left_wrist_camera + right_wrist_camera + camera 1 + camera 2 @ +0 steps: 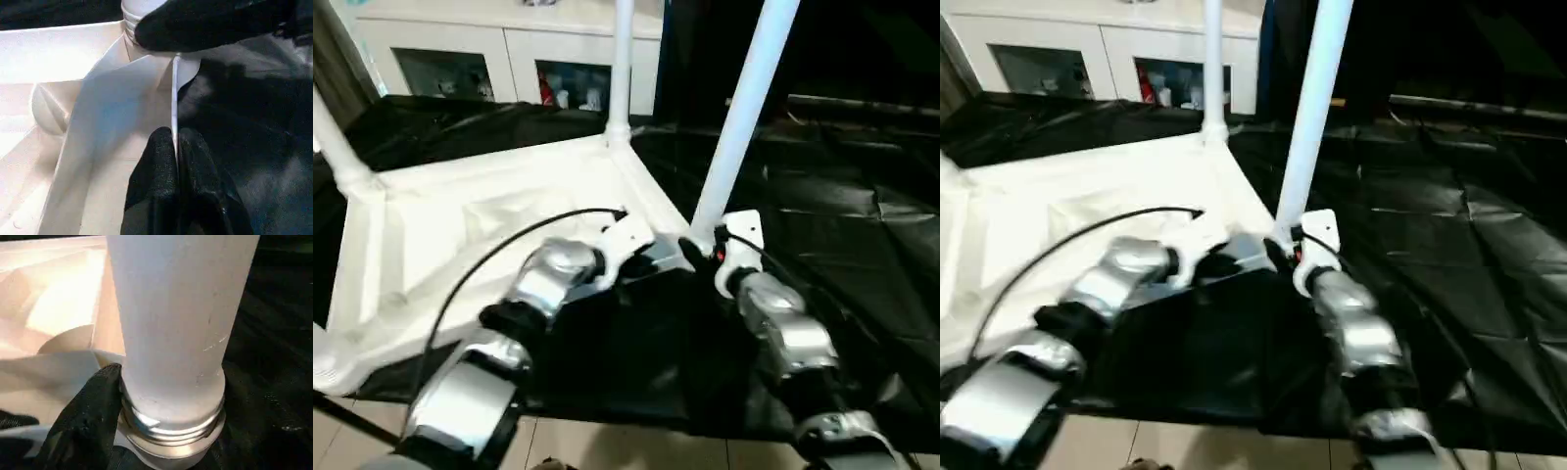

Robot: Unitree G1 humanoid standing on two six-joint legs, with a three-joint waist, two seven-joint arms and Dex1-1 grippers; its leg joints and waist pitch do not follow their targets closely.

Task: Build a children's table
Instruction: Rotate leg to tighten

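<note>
Standing leg (744, 117) between right gripper (702, 247) fingers.

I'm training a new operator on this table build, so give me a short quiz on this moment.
1. How many legs stand up from the tabletop in the head views?
2. True or false: the tabletop lies with its underside facing up.
3. What is the left gripper pinching? A) a leg B) the tabletop's thin rim C) the black sheet

Key: 1. three; 2. true; 3. B
</note>
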